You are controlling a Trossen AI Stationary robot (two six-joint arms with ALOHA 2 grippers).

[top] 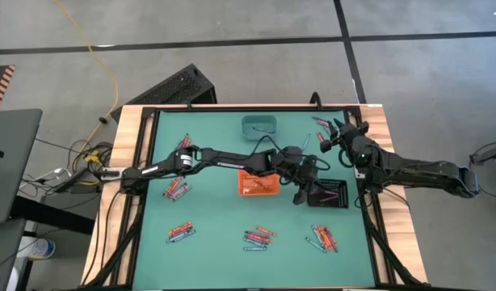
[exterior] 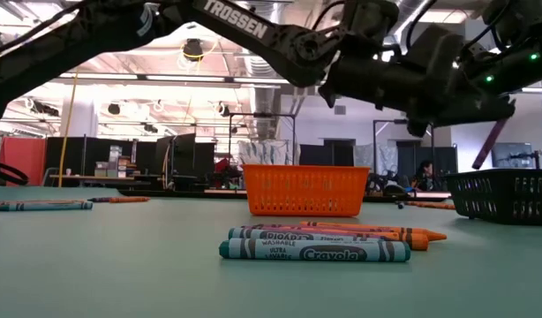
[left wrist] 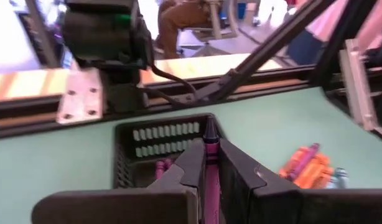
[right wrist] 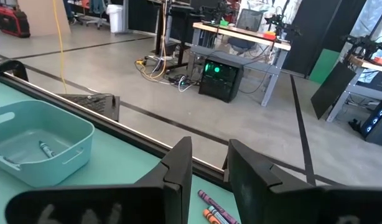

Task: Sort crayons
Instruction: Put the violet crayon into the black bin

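Note:
My left gripper point(left wrist: 206, 148) reaches across the table from the left and is shut on a purple-pink crayon point(left wrist: 210, 163). It hovers at the left rim of the black tray point(left wrist: 158, 140), which has a pink crayon point(left wrist: 160, 167) inside. In the high view this gripper point(top: 301, 192) stands between the orange tray point(top: 258, 183) and the black tray point(top: 329, 194). My right gripper point(right wrist: 209, 167) is open at the table's far right corner point(top: 335, 134), with loose crayons point(right wrist: 213, 208) lying under it. The teal tray point(right wrist: 35, 142) holds a few crayons. My left gripper pinches the crayon between its two fingers, which lie along its length. The pointed end point(left wrist: 209, 129) sticks out past the fingertips. The fingers come nearly level from the table's left. The crayon is lifted clear, above the black tray's rim.
Small heaps of crayons lie on the green mat at the left point(top: 177, 188), near left point(top: 181, 233), near middle point(top: 258, 237) and near right point(top: 322, 238). Another heap point(left wrist: 306, 165) lies beside the black tray. A raised black metal frame point(top: 127, 153) borders the mat.

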